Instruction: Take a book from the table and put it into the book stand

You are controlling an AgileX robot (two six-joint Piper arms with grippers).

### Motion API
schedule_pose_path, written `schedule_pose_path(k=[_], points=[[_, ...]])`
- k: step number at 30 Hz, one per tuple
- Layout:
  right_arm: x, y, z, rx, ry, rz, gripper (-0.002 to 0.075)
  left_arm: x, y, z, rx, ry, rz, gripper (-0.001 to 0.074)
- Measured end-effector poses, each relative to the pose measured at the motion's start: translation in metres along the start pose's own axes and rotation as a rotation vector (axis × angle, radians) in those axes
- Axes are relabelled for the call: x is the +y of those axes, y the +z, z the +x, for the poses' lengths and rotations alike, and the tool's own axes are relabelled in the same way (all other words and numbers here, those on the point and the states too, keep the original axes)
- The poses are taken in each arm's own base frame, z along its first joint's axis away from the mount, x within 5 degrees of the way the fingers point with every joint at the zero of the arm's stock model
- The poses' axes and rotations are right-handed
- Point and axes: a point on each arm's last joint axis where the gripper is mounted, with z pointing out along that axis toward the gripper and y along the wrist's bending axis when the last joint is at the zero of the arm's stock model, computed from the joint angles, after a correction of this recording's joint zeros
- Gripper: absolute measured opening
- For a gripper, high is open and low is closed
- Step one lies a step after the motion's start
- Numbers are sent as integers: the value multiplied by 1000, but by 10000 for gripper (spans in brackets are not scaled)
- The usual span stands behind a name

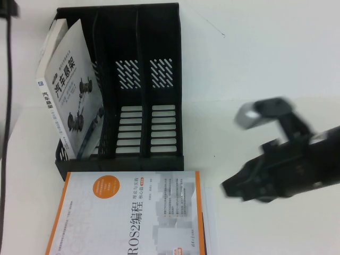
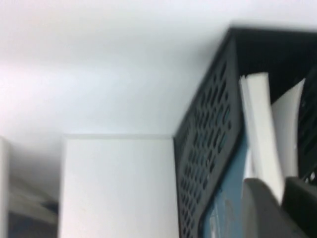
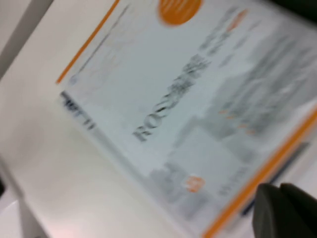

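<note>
The white-grey book (image 1: 71, 90) stands leaning in the leftmost slot of the black book stand (image 1: 143, 53) on the white table (image 1: 255, 64). The left wrist view shows the stand's perforated side wall (image 2: 208, 139) and the book's page edges (image 2: 260, 129) close by. My left gripper (image 2: 285, 198) is outside the high view; its fingers stand close together, holding nothing, beside the stand's front left corner. My right gripper (image 1: 229, 188) is shut and empty, hovering just right of the orange-bordered ROS2 book (image 1: 133, 218). In the right wrist view the gripper (image 3: 285, 210) is over that book's edge (image 3: 188, 99).
The stand's middle and right slots hold nothing. The ROS2 book lies flat against the stand's front edge. A black cable (image 1: 9, 79) hangs along the left edge. A white wall is behind the stand; bare table lies to its right.
</note>
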Motion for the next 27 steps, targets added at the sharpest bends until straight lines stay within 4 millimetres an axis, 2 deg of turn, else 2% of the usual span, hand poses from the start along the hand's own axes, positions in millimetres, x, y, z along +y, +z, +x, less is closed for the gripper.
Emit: schedule_pose_path(k=[3,8,10,12,15,16,20,27], points=[[1,-31,0,-58,-26,78,4,-5,-43,-3,-91,19,-16,36],[12,-82,8,-150,-106,225,4,-17,-124,-1,-270,47,-12,4],[17,-102,14,-196,-124,293,4,-22,-157,4,-340,56,-6,2],[19,-120,21,-237,-132,361,4,-26,-182,12,-397,68,1,1],[15,-138,37,-272,-120,493,4,-29,-213,34,-447,98,5,1],[12,-143,44,-286,-111,541,4,-29,-219,44,-452,104,5,1],[2,-158,72,-341,-64,695,4,-24,-220,87,-486,114,5,1],[-10,-161,123,-408,-12,790,4,-8,-199,192,-624,58,37,-1]])
